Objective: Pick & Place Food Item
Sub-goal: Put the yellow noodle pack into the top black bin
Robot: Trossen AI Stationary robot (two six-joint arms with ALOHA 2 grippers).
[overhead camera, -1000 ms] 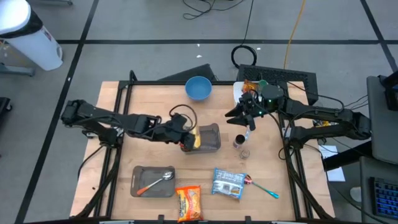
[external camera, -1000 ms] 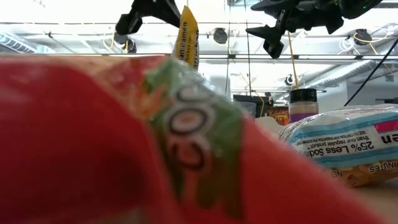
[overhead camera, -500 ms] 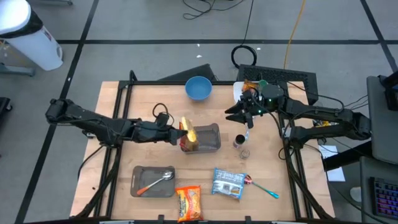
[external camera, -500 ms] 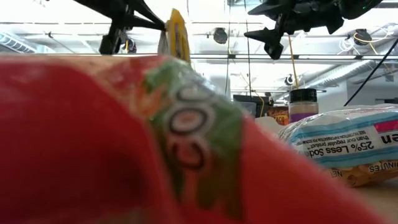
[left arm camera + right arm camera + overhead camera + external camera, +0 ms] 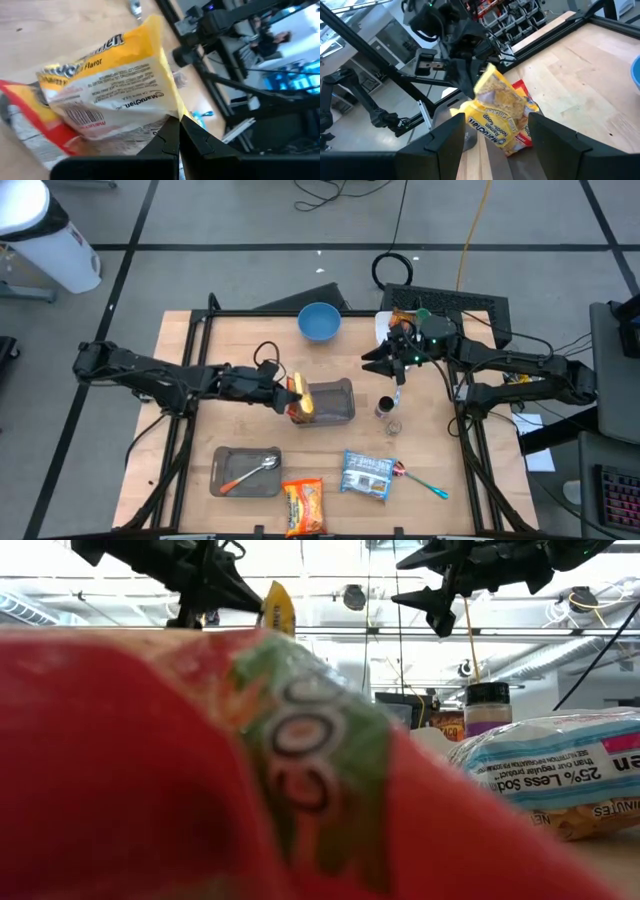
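A yellow ramen packet (image 5: pixel 304 401) with a separate red packet behind it stands over the left end of a grey tray (image 5: pixel 338 404) at the table's middle. My left gripper (image 5: pixel 289 391) is shut on it; it also shows in the left wrist view (image 5: pixel 178 134) and high in the low view (image 5: pixel 246 595). Whether the packet's (image 5: pixel 501 113) lower end rests in the tray, I cannot tell. My right gripper (image 5: pixel 385 361) hangs open above the table's far right, facing the packet, with nothing between its fingers (image 5: pixel 451 134). My left gripper pinches the packet's upper edge (image 5: pixel 169 116) between its two shut fingers. The fingers come from the table's left side, slanting a little downward. The packet hangs tilted below them, its yellow face (image 5: pixel 495 95) toward the right arm.
A blue bowl (image 5: pixel 319 321) stands at the far middle. A spice jar (image 5: pixel 383 408) and a small glass (image 5: pixel 393 425) stand right of the tray. Near the front lie a second grey tray with a spoon (image 5: pixel 246 470), an orange packet (image 5: pixel 303 505), a blue-white packet (image 5: pixel 366 475) and another spoon (image 5: pixel 422 481).
My left gripper has drawn back toward the table's left edge and sunk a little, still shut on the packet. The packet has come from over the tray's middle to its left end and has tipped over more.
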